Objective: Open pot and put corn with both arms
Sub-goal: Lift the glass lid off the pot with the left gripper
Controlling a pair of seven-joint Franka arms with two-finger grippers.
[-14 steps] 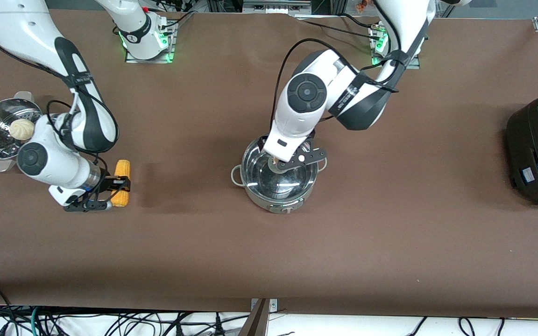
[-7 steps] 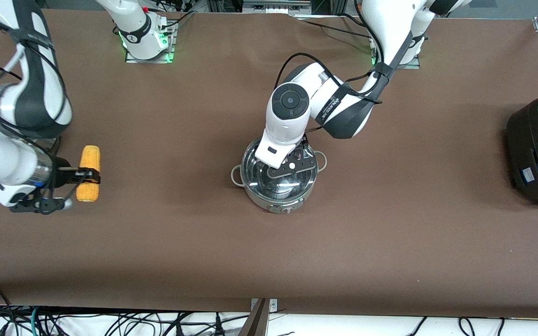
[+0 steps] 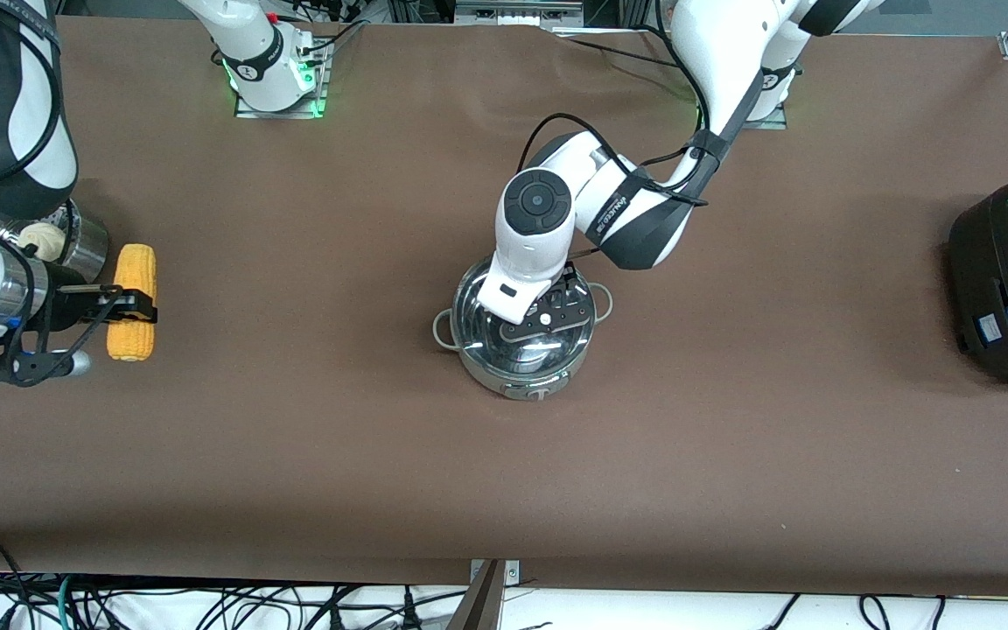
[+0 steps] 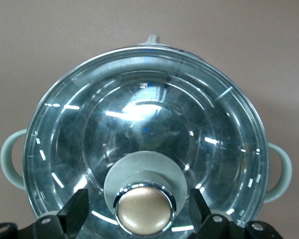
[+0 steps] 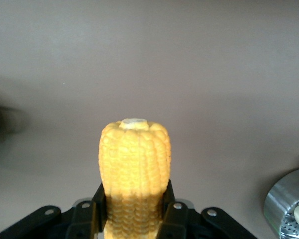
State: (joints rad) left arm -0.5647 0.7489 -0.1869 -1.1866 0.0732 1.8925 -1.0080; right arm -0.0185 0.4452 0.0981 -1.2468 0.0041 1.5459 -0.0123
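Brown surface (image 3: pixel 731 420) carries the pot (image 3: pixel 521 337) at its middle with the lid (image 4: pixel 139 144) not yet off, the left pincer (image 4: pixel 142 209) open around its knob (image 4: pixel 142 209), while the right pincer (image 5: pixel 134 211) grips the corn (image 5: pixel 134 164) above the right arm's end.

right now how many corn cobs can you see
1: the corn is held in the right gripper, lifted over the table at the right arm's end, beside the steamer bowl. No others show.
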